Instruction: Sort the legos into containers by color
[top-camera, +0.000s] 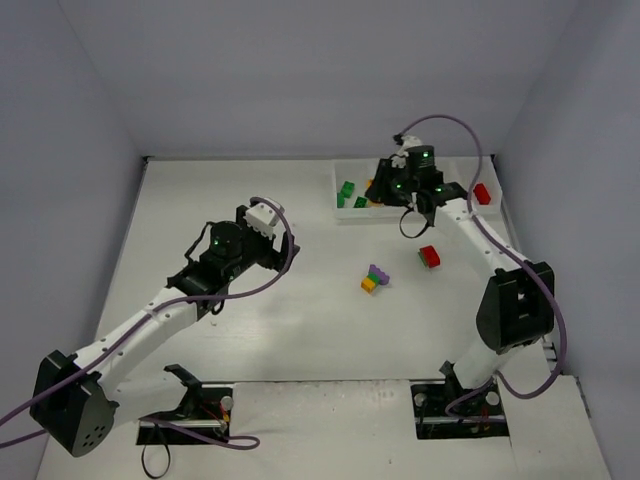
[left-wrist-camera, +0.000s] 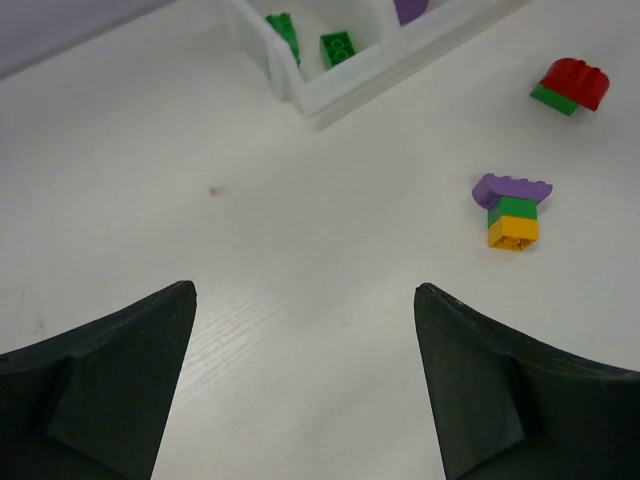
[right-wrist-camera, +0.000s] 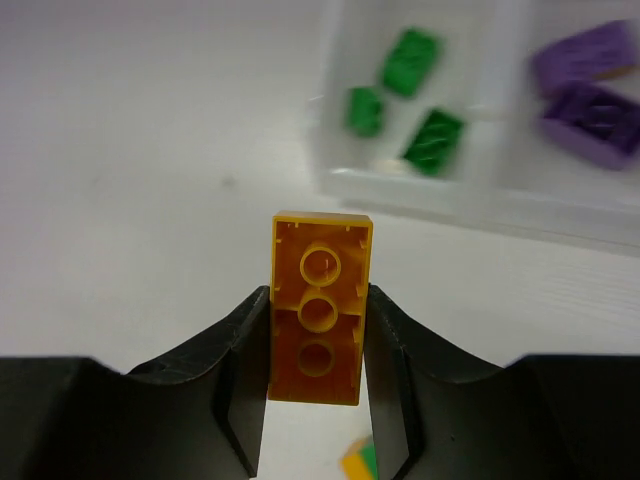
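Note:
My right gripper (right-wrist-camera: 318, 300) is shut on an orange-yellow brick (right-wrist-camera: 320, 290), held with its hollow underside facing the camera, just in front of the white tray (right-wrist-camera: 500, 205). In the top view this gripper (top-camera: 380, 188) hovers over the tray's left half (top-camera: 340, 212). Green bricks (top-camera: 346, 190) lie in the leftmost compartment, purple bricks (right-wrist-camera: 590, 100) in the one beside it, and a red brick (top-camera: 481, 193) at the right end. A purple-green-yellow clump (top-camera: 375, 278) and a red-green clump (top-camera: 430, 256) lie on the table. My left gripper (left-wrist-camera: 305, 300) is open and empty.
The left arm (top-camera: 225, 250) reaches over the table's middle left, with its gripper well short of the purple-green-yellow clump (left-wrist-camera: 513, 210) and the red-green clump (left-wrist-camera: 572, 85). The tray (left-wrist-camera: 330, 90) stands at the back right, near the walls.

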